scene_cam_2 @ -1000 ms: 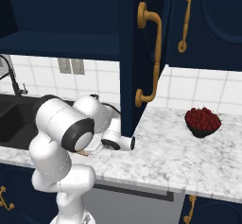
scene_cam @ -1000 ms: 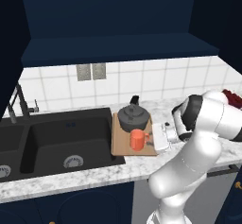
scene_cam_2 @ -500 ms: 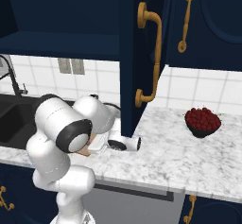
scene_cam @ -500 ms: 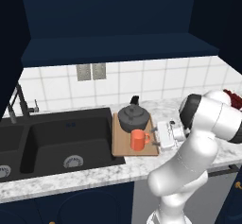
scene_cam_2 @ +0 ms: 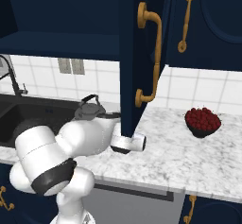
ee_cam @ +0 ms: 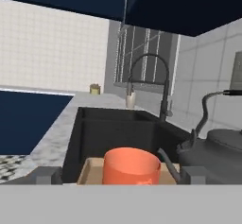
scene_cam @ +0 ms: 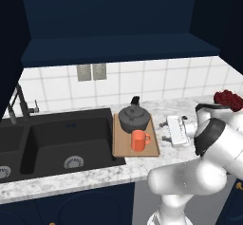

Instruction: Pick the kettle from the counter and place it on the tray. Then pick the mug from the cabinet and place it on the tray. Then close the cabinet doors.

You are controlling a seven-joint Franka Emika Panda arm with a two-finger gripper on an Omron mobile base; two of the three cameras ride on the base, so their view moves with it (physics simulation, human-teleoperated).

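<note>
On the counter, left to right:
Sink: the black basin (scene_cam: 57,143) lay left of the board.
Tray: the light-brown wooden board (scene_cam: 135,145) carried both vessels.
Kettle: the squat dark grey kettle (scene_cam: 134,117) sat behind the mug.
Mug: the small orange-red mug (scene_cam: 139,140) stood upright, near the tray's front.
Gripper: the two-finger gripper (scene_cam: 165,130) was apart from the mug, fingers spread, empty.
Fruit: the dark bowl of red fruit (scene_cam_2: 202,122) sat far right.

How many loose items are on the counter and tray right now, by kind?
Kettle: 1, on the tray
Orange-red mug: 1, on the tray
Bowl of red fruit: 1, on the counter
Tray: 1
Total: 4
</note>
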